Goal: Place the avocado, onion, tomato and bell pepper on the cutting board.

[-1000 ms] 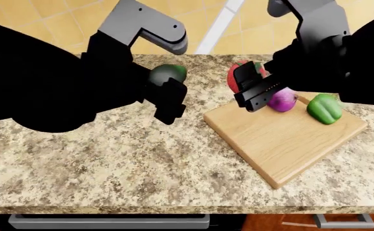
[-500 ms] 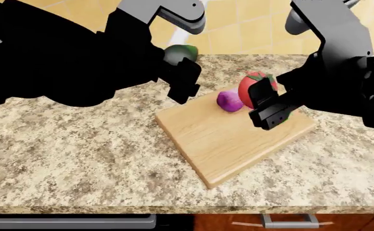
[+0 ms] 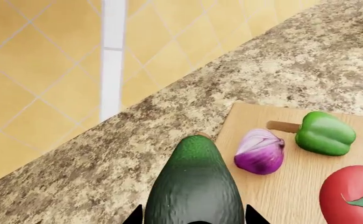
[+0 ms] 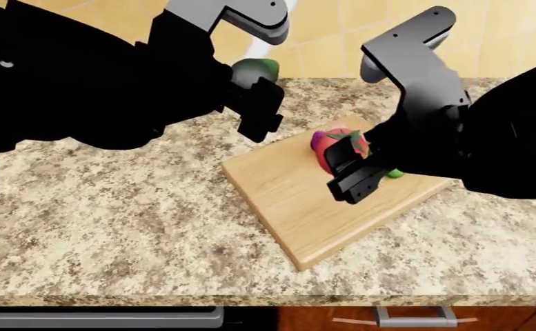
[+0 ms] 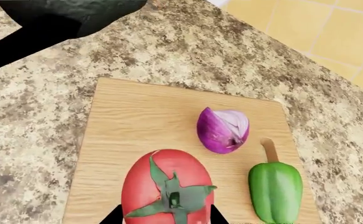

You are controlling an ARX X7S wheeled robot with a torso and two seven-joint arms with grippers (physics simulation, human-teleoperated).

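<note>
My left gripper (image 4: 254,88) is shut on the dark green avocado (image 4: 252,69) (image 3: 195,186), held above the counter just off the far left corner of the light-wood cutting board (image 4: 291,196) (image 3: 274,196) (image 5: 138,121). My right gripper (image 4: 345,164) (image 5: 166,217) is shut on the red tomato (image 4: 335,147) (image 5: 166,184), stem cap up, over the middle of the board. The purple onion (image 3: 260,151) (image 5: 223,129) and the green bell pepper (image 3: 324,134) (image 5: 274,191) lie on the board. In the head view the right arm hides most of both.
The board lies at an angle on a speckled granite counter (image 4: 111,207). Yellow tiled wall (image 3: 38,70) shows past the counter's far edge. Drawer handles (image 4: 97,317) run below the front edge. The two black arms fill the upper left and right of the head view.
The right gripper has carried the tomato left and lower over the board's middle, now covering the onion in the head view. The left gripper with the avocado has barely shifted.
</note>
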